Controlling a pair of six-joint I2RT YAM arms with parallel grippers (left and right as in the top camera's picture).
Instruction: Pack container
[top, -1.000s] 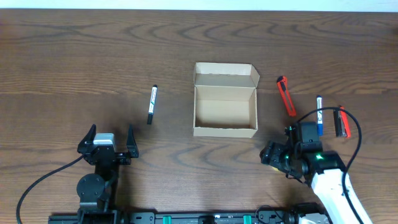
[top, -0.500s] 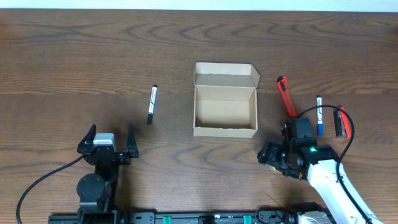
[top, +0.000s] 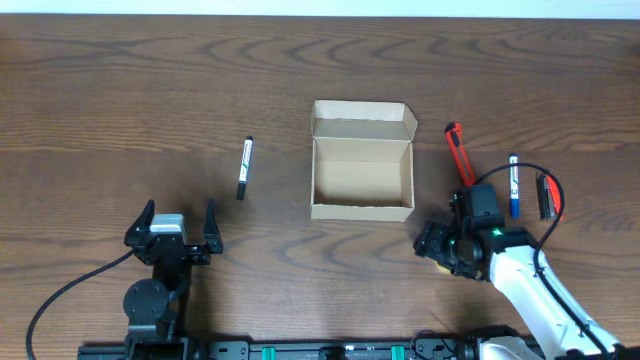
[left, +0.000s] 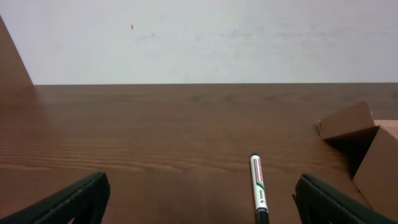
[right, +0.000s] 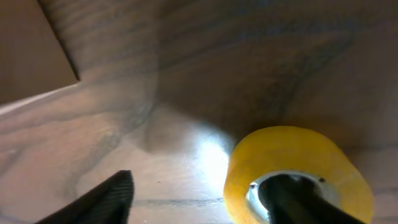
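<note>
The container (top: 362, 211), a tan cardboard box, stands open at the table's middle with its flap lid folded back. It also shows in the left wrist view (left: 367, 143) and the right wrist view (right: 31, 50). My right gripper (top: 440, 250) is low over the table, right of the box's front corner. In the right wrist view the gripper (right: 202, 199) is open, with one finger inside the core of a yellow tape roll (right: 292, 162) and the other finger well apart on the table side. My left gripper (top: 168, 232) is open and empty at the front left.
A black and white pen (top: 243, 166) lies left of the box and shows ahead of the left fingers (left: 258, 186). A red cutter (top: 459, 152), a blue pen (top: 514, 186) and a red and black cutter (top: 548, 196) lie right of the box, under the right arm's cable.
My right arm has shifted slightly away from the front edge and to the left, toward the box. The left arm and the loose items have not moved.
</note>
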